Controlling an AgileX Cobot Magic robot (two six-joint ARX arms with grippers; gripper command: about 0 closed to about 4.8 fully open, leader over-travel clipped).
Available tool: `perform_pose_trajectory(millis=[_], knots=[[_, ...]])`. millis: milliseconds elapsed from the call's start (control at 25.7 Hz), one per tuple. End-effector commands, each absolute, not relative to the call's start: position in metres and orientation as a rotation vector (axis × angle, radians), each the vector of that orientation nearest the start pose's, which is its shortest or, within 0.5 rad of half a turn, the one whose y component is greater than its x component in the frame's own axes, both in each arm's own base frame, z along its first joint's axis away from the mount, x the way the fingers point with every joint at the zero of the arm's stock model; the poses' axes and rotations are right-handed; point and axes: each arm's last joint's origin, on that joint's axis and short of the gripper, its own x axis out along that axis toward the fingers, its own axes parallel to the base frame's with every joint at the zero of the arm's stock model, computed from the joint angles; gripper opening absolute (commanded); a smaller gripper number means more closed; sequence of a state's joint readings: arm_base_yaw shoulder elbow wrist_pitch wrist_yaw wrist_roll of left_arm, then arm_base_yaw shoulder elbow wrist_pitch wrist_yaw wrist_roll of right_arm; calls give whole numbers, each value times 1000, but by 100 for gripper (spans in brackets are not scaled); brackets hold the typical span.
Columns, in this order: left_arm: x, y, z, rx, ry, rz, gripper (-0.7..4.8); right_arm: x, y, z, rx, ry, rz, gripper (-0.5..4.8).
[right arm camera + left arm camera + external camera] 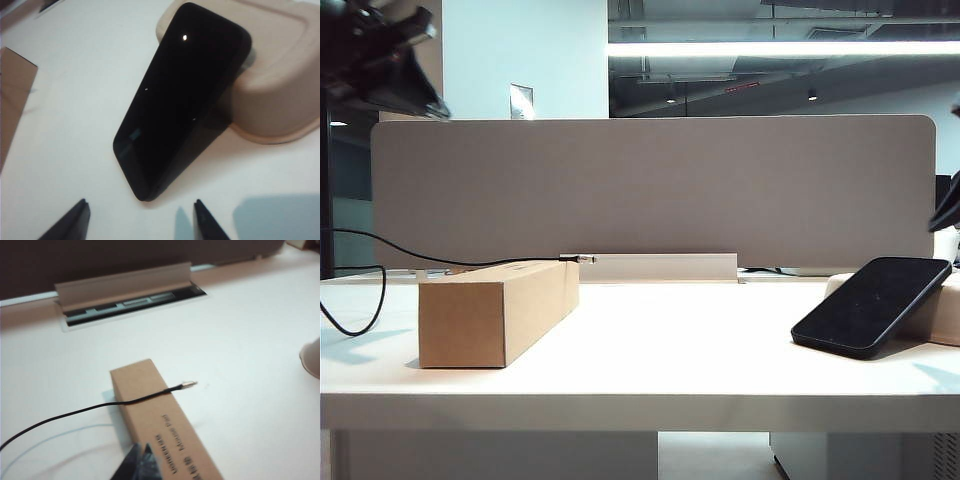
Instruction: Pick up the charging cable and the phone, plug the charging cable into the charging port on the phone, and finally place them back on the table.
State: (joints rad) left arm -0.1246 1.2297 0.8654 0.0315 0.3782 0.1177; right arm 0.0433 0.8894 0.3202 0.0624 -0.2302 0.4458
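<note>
While the right gripper (140, 220) hangs with its two dark fingertips (75, 220) spread apart and empty, the glossy black slab phone (180, 100) lies just beyond them, its lower short edge nearest the gap. Its long axis runs away from that gripper, with the far end propped on a pale beige moulded tray (280, 85), so the phone tilts above the wide white table (660, 350).

The left gripper (140, 465) shows only a dark tip with its fingers together, gripping nothing. It hovers over the near end of a long brown cardboard box (160, 425). Across this box lies the thin black charging cable (90, 410), and its silvery plug tip (189, 384) overhangs the box's side.

By position, the right arm is nearer the phone and the left nearer the cable.
</note>
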Motion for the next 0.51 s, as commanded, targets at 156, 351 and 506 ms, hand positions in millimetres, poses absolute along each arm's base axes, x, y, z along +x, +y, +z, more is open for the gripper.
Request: perform_pose_trajectory(millis=[156,351,506], knots=[[290,-57,292,93,314,-554,-6,193,16,173,574,591,164,373],[310,-63,289,136,348,-574,-5,211,17,166,608,633,160,437],[324,-66,292,152,387,-580,-4,227,17,164,620,666,170,437]])
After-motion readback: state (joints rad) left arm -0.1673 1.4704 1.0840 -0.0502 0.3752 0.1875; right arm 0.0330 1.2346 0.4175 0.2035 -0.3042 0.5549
